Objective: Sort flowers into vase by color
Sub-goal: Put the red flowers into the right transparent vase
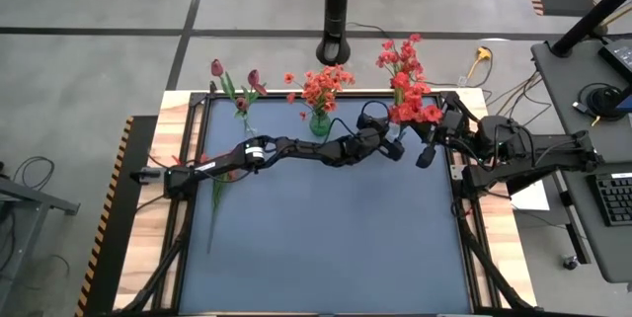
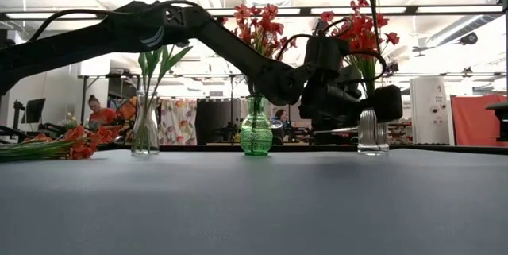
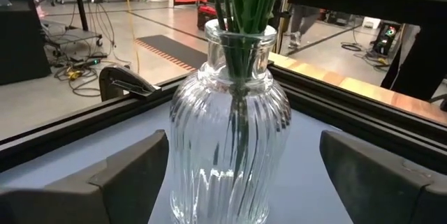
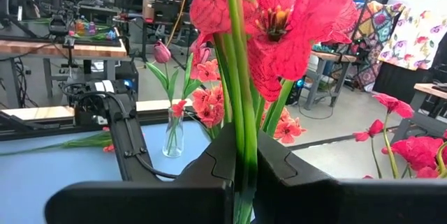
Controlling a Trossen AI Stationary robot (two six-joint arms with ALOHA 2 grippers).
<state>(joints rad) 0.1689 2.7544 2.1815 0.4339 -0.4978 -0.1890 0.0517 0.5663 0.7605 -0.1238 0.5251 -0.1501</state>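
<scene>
1. Behind our blue tabletop (image 1: 326, 248) lies a wide workshop with desks, cables and patterned curtains; a person sits far off in the low view; we can read no writing, brand or label anywhere.
2. Along the far edge we see three vases: a slim clear vase (image 2: 144, 132) with maroon tulip buds (image 1: 216, 67), a green vase (image 2: 255, 136) with orange-red blooms (image 1: 321, 88), and a ribbed clear vase (image 3: 229, 137) with red blooms (image 1: 403, 70).
3. Our left hand (image 3: 237, 175) is spread wide, one finger on each side of the ribbed clear vase, apart from the glass.
4. Our right hand (image 4: 244, 172) is pressed together, pinching a green stem (image 4: 239, 98) of a red flower above that vase.
5. More flowers (image 2: 55, 145) lie flat at the tabletop's left side.
</scene>
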